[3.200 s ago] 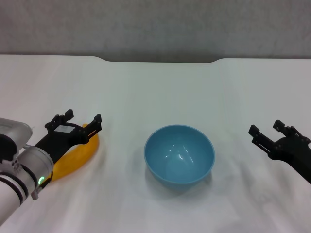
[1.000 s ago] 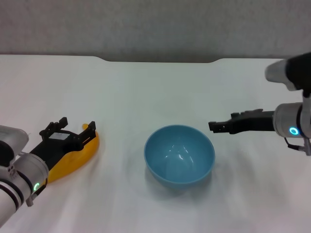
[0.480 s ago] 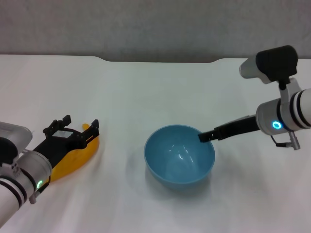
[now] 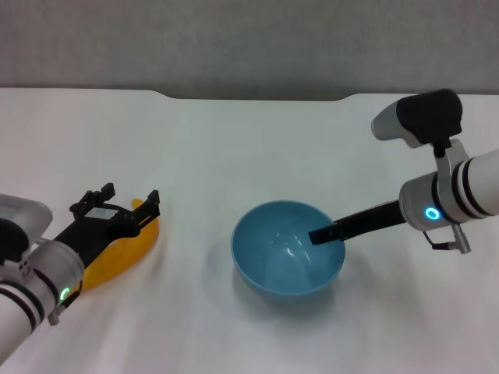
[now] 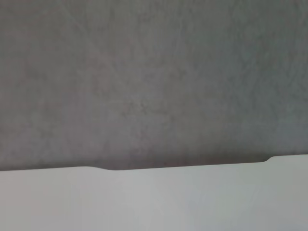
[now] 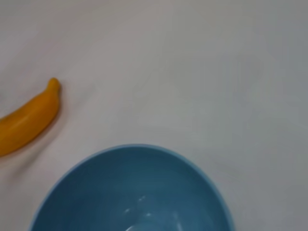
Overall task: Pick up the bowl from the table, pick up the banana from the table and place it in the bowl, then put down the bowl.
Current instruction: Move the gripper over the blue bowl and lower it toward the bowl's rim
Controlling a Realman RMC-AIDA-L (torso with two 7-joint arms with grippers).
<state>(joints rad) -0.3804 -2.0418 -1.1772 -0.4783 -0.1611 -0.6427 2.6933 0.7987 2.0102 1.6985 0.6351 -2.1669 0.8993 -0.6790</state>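
Note:
The light-blue bowl (image 4: 288,248) stands upright on the white table (image 4: 249,148), just right of centre. It also shows in the right wrist view (image 6: 132,192). The yellow-orange banana (image 4: 131,248) lies on the table at the left, and also shows in the right wrist view (image 6: 28,121). My left gripper (image 4: 125,199) is open and sits over the banana's far end, one finger on each side of the stem tip. My right gripper (image 4: 321,234) reaches in from the right, with its tip at the bowl's right rim, just inside it.
The table's far edge has a shallow notch (image 4: 253,97) with a grey wall behind it. The left wrist view shows only that edge (image 5: 144,168) and the wall. White tabletop lies around the bowl and the banana.
My right arm has swung in from the table's right side, and its gripper tip has moved left to the bowl's right rim. My left gripper has stayed over the banana.

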